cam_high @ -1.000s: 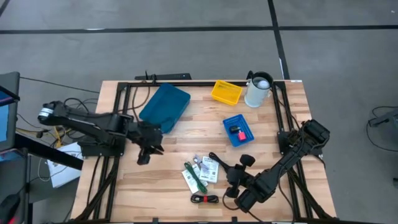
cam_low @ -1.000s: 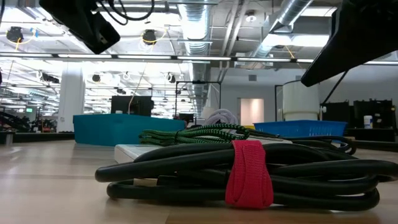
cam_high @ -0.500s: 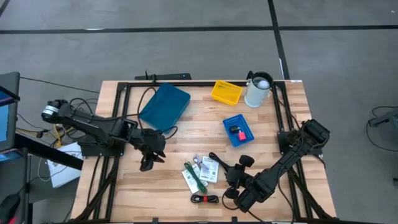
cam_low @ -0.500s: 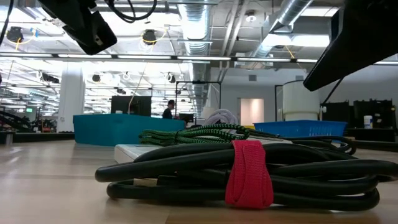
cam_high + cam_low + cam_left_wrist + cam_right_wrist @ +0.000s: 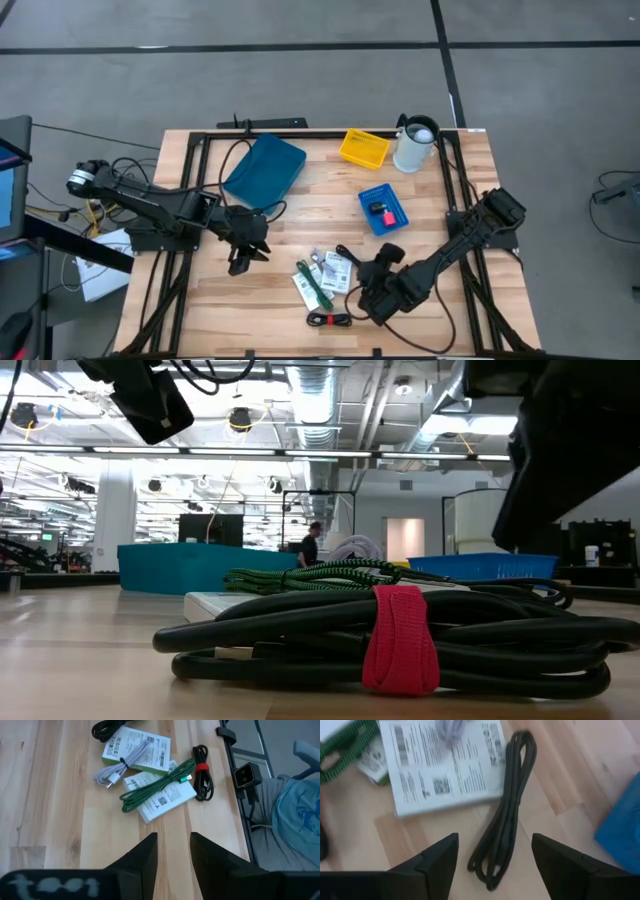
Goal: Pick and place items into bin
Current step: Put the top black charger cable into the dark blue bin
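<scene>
- The right gripper (image 5: 372, 283) is seen above the near-right part of the table, fingers spread with nothing between them; in its wrist view a folded black cord (image 5: 506, 817) lies on the wood straight ahead, just beside a white printed card (image 5: 445, 767).
- The left gripper (image 5: 240, 262) hangs over the near-left of the table, fingers parted and empty, well apart from the pile.
- The items are clustered near the middle of the near edge: white cards (image 5: 137, 750), a green braided cord (image 5: 157, 785), a grey cable (image 5: 120, 767), and a black cord bundle with a red strap (image 5: 400, 638).
- Risk, judged: the black cord lies touching or nearly touching the card, so the card may be pinched or dragged along if the fingers come down off-centre.
- Risk, judged: a limp cord may be caught by one loop only and trail, snagging the other items.
- Risk, judged: both arms aim at one small pile, so a clash is possible if both close in together.
- Bins sit farther off: a small blue bin (image 5: 384, 210) already holding something, a yellow bin (image 5: 364, 148), a large teal bin (image 5: 264, 172); a white jug (image 5: 415, 146) stands at the far right.
- The surface is a pale wooden table (image 5: 290, 215) on a black frame; beyond it lies grey floor, and an open workshop with ceiling ducts, where a person (image 5: 310, 546) stands far off.
</scene>
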You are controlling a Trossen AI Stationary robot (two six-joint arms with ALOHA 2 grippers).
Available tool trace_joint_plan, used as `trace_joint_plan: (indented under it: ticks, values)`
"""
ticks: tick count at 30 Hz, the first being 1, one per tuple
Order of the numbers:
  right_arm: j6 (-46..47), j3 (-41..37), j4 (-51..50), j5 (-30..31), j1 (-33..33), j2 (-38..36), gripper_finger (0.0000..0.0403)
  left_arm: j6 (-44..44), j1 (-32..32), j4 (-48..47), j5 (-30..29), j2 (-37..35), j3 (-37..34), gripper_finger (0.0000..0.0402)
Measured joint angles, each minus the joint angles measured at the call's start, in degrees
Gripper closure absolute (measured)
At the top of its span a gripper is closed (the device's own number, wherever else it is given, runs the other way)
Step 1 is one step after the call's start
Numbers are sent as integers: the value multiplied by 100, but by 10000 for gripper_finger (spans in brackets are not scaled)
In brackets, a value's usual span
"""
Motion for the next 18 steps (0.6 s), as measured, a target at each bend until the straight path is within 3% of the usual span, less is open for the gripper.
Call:
trace_joint_plan:
  ticks: [18]
  values:
    - [-642,0,-160,-1170,-531,0,153,-57,0,-6,3,-2,0,298]
